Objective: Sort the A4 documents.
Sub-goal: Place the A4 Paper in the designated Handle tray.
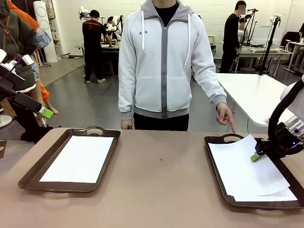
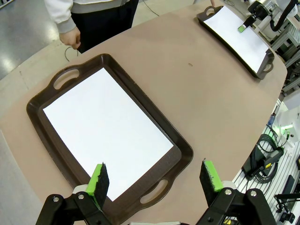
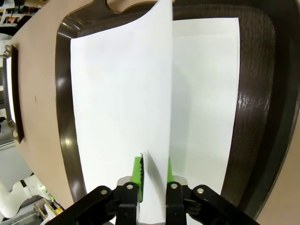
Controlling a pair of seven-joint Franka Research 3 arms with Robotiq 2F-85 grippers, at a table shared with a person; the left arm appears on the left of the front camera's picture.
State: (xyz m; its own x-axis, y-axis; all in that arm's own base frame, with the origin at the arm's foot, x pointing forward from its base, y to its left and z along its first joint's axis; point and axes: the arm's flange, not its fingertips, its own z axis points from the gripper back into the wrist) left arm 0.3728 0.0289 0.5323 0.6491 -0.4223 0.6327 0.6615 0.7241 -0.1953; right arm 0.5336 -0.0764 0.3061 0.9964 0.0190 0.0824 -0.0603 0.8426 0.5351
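A: Start with the front view. Where do the papers lie?

B: One white sheet [image 1: 80, 158] lies flat in the left tray [image 1: 33, 173]. The right tray [image 1: 216, 156] holds a stack [image 1: 280, 194], and its top sheet [image 1: 240, 164] sits skewed, its far corner lifted over the tray's handle. The right gripper [image 1: 256, 156] is down at that sheet's right edge. The person's hand [image 1: 224, 114] points a finger down toward the right tray's far rim (a cue, I'd judge, though for what I can't say). The left gripper [image 1: 45, 113] hangs high at the left, well apart from everything.

A: And the left wrist view?

B: The left gripper [image 2: 154, 180] has its pads spread wide, holding nothing, above the near end of the left tray [image 2: 185, 149] and its sheet [image 2: 103, 126].

A: Right wrist view?

B: The top sheet [image 3: 140, 75] rises edge-on between the green pads [image 3: 137, 171] of the right gripper [image 3: 153, 172], with the lower paper [image 3: 206, 84] flat in the right tray [image 3: 255, 93]. The jaws sit narrowly apart around the edge; whether they pinch it or have just slackened I cannot tell.

A: So which step is this?

B: Peeling the top document off the right stack, or setting it down. If it's being taken, the next move calls for a firm pinch, then a slow lift so that only one sheet comes away before crossing toward the left tray.
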